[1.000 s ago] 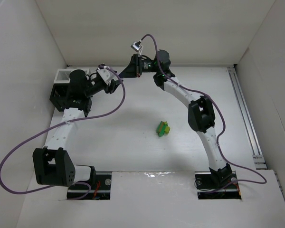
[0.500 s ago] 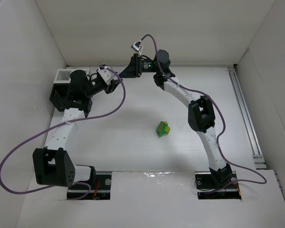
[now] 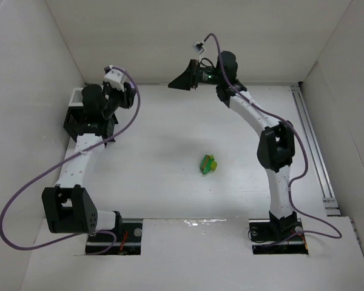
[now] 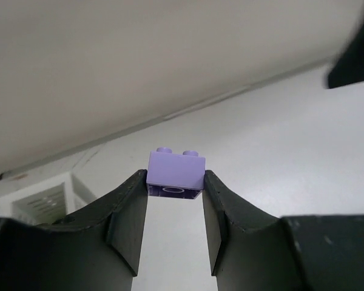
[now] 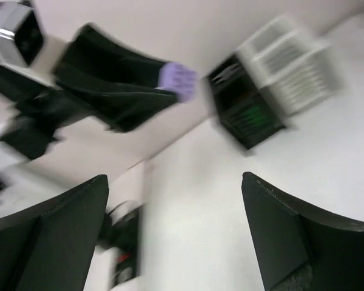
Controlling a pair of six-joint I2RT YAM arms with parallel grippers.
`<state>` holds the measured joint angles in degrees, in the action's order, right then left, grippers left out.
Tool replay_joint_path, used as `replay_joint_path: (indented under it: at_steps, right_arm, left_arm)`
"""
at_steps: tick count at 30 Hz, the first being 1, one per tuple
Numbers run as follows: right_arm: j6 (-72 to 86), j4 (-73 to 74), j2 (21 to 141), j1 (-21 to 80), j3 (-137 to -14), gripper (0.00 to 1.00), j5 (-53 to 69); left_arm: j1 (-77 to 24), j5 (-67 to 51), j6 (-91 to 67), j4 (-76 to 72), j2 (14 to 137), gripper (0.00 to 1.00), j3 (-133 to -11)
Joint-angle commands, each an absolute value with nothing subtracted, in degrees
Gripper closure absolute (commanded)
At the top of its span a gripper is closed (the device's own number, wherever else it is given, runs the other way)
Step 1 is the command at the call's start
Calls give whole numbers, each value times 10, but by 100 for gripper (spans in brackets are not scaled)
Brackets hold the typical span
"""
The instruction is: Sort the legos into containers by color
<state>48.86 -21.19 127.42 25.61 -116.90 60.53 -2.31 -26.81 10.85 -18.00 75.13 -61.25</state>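
Here, white walls box in a white tabletop, with the black slatted rack in its far-left corner. Since a second ago the arms have parted: the right gripper is now spread wide, while the left gripper, beside the rack, pinches a lilac brick. The green legos lie mid-tabletop.

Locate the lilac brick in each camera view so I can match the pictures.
Top external: too small to see, at the left tool's tip beside the rack, far left.
Left wrist: lilac brick dead centre, pinched in the tool; rack lower left.
Right wrist: blurred, upper centre, left of the rack.
Shared landmark: the white-rimmed rack.
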Motion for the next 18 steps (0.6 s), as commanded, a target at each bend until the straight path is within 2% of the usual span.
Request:
replay_joint_path:
  at_steps: [1,2,5,7,12,18]
  right_arm:
    - [201,29,1189,254,-1187,6,445]
    - [163,95,1183,266,-1187,6,358]
    - [44,145,1166,284,-1180,1,275]
    - [19,158,1158,284,-1162,1,236]
    - [-6,164,1129,284,-1132,1,200]
    - [-6,183,1123,295,-1124,1,127]
  left_arm:
    - [-4,-116,6,-157,773,100,-705]
    - [8,-74,-6,-129,797,100,-736]
    - [44,-58,-59,-85,853,100,-793]
    - [75,-42,-85,-16,890,100,-842]
    - [121,-4,-73,153,1034,100,-1048]
    - [168,-42,-55,183,1077,100,-1100]
